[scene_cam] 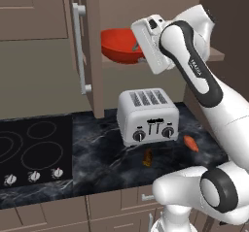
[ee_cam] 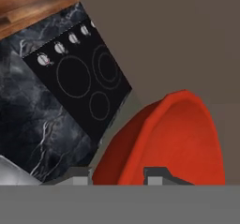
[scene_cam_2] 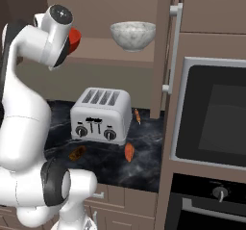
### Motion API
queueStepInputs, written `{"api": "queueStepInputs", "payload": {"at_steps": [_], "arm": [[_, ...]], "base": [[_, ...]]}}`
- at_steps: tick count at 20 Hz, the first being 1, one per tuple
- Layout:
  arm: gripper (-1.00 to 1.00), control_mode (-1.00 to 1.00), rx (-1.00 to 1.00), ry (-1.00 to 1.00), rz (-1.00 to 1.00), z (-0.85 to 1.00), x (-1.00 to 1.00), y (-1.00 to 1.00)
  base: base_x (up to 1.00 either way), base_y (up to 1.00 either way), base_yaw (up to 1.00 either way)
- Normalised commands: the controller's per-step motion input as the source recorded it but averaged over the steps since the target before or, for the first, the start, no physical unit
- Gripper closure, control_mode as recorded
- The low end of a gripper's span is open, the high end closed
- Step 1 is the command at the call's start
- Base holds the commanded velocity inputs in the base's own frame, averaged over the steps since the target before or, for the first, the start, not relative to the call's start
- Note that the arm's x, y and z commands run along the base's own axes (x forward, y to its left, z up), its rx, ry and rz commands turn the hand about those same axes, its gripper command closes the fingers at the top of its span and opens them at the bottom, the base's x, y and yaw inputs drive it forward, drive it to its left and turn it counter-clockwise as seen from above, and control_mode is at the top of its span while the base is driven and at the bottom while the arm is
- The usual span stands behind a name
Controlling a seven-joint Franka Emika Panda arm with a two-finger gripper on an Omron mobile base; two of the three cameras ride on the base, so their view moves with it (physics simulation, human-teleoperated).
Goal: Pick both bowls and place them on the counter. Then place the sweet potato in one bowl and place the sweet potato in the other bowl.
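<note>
— Where is the gripper (ee_cam: 117, 175)?

— Up at the open cupboard. In the hand view its two fingertips (ee_cam: 161, 175) stand at six o'clock, one on each side of the rim of the red bowl (scene_cam: 121, 45), pinching that rim between them.

— And the bowl itself?

— Tilted, at the mouth of the shelf (scene_cam: 216, 56) in the left base view, at about twelve o'clock from the toaster (scene_cam: 148, 115). Whether its base touches the shelf I cannot tell. In the right base view just a sliver of red shows at three o'clock of the arm's wrist.

— The other bowl?

— The marbled bowl (scene_cam_2: 133, 35) sits upright on the same shelf, at one o'clock from the toaster in the right base view, well apart from the red one.

— The sweet potatoes?

— Three orange pieces show on the counter (scene_cam: 97, 153). In the right base view, one (scene_cam_2: 129, 152) lies at five o'clock of the toaster, a darker one (scene_cam_2: 77, 152) at seven o'clock, and a thin one (scene_cam_2: 137, 116) at three o'clock near the cupboard wall. Which are sweet potatoes I cannot tell.

— Anything else?

— The cooktop (scene_cam: 34, 148) lies at nine o'clock of the toaster in the left base view, and an oven (scene_cam_2: 211, 123) stands at three o'clock in the right base view.
</note>
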Motion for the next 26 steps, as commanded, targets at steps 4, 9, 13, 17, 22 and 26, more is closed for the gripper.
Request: {"api": "queueStepInputs", "payload": {"at_steps": [4, 9, 13, 17, 22, 26], "arm": [[1.00, -1.00, 0.02, 0.00, -0.01, -0.16, -0.67, 0.00], [1.00, -1.00, 0.02, 0.00, 0.00, -0.22, -0.78, 0.00], [1.00, -1.00, 0.05, 0.00, -0.09, -0.27, -0.75, -0.06], [1.00, -1.00, 0.04, 0.00, -0.15, -0.31, -0.66, -0.11], [1.00, -1.00, 0.00, 0.04, -0.07, -0.45, -0.50, -0.12], [1.00, -1.00, 0.00, 0.16, -0.04, -0.56, -0.34, -0.04]], "base": [[0.00, 0.00, 0.00], [0.00, 0.00, 0.00], [0.00, 0.00, 0.00], [0.00, 0.00, 0.00], [0.00, 0.00, 0.00], [0.00, 0.00, 0.00]]}}
